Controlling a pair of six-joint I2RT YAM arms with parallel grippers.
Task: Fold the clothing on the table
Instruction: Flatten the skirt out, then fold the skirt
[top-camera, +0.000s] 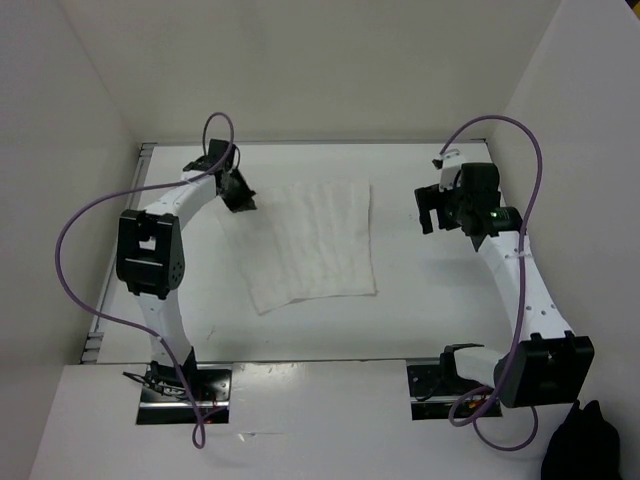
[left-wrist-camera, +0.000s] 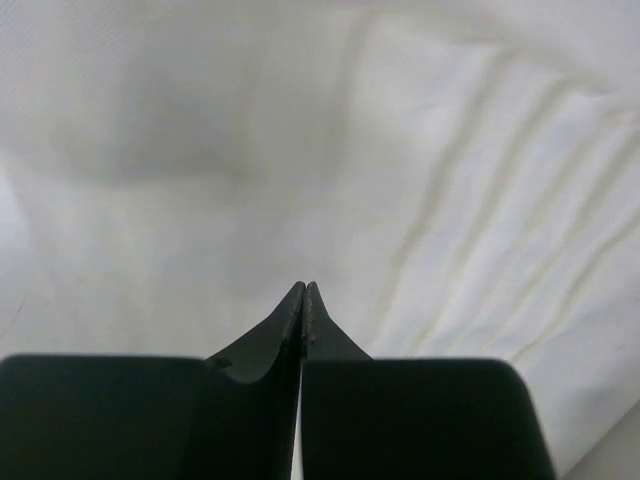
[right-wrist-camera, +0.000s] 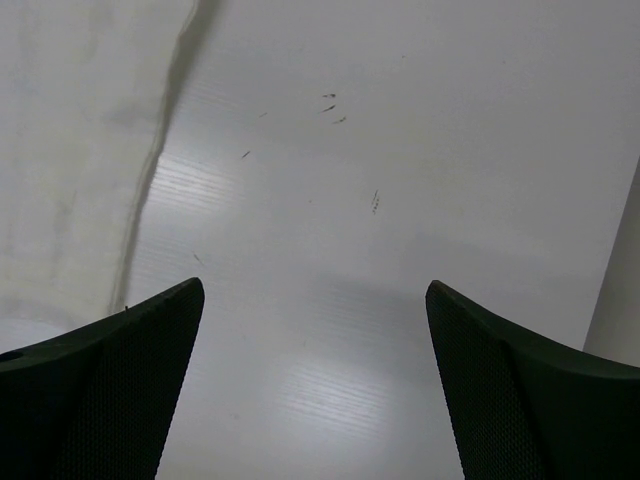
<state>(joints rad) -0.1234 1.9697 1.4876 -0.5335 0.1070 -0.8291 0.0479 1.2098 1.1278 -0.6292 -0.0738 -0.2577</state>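
L end effector (top-camera: 240, 197) pressed together at the far corner of the clothing (top-camera: 315, 240); can't tell if fabric's pinched. R end effector (right-wrist-camera: 312, 290) is spread over bare worktop (top-camera: 420, 300), cloth edge off its left side. I'd say: R goes low, takes the matching corner w/ one layer only, both lift evenly.

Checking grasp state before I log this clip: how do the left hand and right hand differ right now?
The left hand is shut tight; the right hand is wide open. The left hand sits over the clothing at its far-left corner; the right hand hovers over bare table beside the garment's right edge. Neither visibly holds fabric.
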